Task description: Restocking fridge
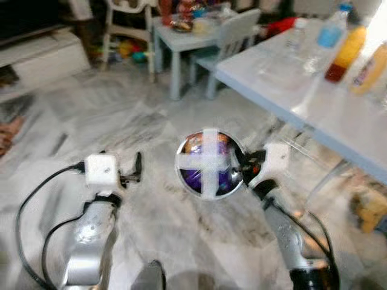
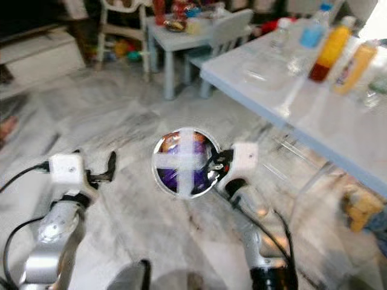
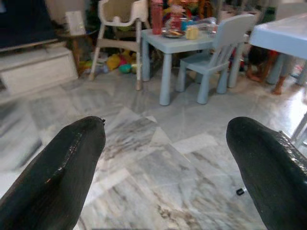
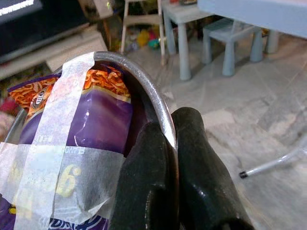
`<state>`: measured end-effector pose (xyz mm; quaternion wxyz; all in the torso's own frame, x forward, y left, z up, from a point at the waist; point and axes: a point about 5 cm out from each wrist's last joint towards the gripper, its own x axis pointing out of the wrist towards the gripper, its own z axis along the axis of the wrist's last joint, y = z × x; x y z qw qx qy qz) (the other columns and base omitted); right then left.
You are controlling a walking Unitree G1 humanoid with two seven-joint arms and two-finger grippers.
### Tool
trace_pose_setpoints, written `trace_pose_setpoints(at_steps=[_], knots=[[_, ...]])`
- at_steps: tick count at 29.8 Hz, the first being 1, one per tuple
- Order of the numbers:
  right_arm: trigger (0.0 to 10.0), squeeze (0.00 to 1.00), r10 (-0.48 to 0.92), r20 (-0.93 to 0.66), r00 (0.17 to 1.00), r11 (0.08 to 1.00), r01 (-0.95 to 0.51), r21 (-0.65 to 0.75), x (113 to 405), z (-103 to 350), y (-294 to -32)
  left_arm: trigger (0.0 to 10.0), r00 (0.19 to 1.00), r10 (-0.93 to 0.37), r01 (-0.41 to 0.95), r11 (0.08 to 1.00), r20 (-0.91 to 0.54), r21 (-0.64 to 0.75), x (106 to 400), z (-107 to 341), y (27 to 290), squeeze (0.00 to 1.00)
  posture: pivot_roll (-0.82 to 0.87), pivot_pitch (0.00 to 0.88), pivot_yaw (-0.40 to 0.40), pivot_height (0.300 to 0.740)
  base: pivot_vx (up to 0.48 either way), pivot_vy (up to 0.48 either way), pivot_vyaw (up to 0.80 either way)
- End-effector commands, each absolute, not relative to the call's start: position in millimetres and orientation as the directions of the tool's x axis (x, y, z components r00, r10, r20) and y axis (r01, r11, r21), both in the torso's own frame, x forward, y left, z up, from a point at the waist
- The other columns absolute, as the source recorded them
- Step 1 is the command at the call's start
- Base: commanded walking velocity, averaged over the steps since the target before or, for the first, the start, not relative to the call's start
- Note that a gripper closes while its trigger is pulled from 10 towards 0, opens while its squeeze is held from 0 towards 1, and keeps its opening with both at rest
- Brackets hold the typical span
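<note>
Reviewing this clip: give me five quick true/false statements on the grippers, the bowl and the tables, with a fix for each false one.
1. The right gripper pinches the rim of a metal bowl. True.
2. The bowl is bare inside. False: it holds a purple packet under crossed strips of white tape.
3. The left gripper is open and holds nothing. True.
4. The bowl rests on the big table. False: it is held up over the marble floor.
5. Bottles stand on the big table. True.
</note>
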<state>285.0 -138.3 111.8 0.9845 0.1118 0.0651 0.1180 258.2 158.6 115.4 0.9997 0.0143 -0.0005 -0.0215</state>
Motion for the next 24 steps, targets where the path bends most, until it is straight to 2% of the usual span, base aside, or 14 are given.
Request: trace_pose_setpoints(at_steps=[1, 8, 12, 16, 24], knots=[[10.0, 0.0, 0.265, -0.043, 0.963, 0.94, -0.248, 0.234, 288.8, 121.5, -131.3, 10.0, 1.0, -0.03, 0.03, 0.998, 0.0, 0.049, 260.1, 114.9, 163.4, 0.0, 0.08, 0.076, -0.048, 0.74, 0.0, 0.0, 0.79], [10.0, 0.0, 0.285, -0.018, 0.959, 0.936, -0.274, 0.222, 290.7, 125.1, -126.0, 10.0, 1.0, 0.0, -0.001, 0.999, 0.012, 0.039, 262.1, 115.4, 166.0, 0.0, 0.07, 0.071, -0.044, 0.74, 0.0, 0.0, 0.79], [10.0, 0.0, 0.245, -0.017, 0.97, 0.947, -0.235, 0.219, 288.5, 122.6, -135.7, 10.0, 0.996, 0.077, -0.076, 0.997, -0.051, 0.004, 246.2, 94.1, 178.7, 0.0, 0.06, 0.065, -0.046, 0.74, 0.0, 0.0, 0.79], [10.0, 0.0, 0.204, -0.04, 0.978, 0.954, -0.189, 0.232, 287.6, 115.3, -144.7, 10.0, 0.99, 0.099, -0.101, 0.995, -0.099, -0.015, 236.2, 79.7, 180.9, 0.0, 0.05, 0.076, -0.046, 0.74, 0.0, 0.0, 0.79], [10.0, 0.0, 0.238, 0.002, 0.971, 0.949, -0.233, 0.213, 296.8, 126.3, -137.2, 10.0, 0.994, 0.099, -0.1, 0.994, -0.039, -0.036, 251.9, 94.2, 177.3, 0.0, 0.05, 0.068, -0.045, 0.74, 0.0, 0.0, 0.79]])
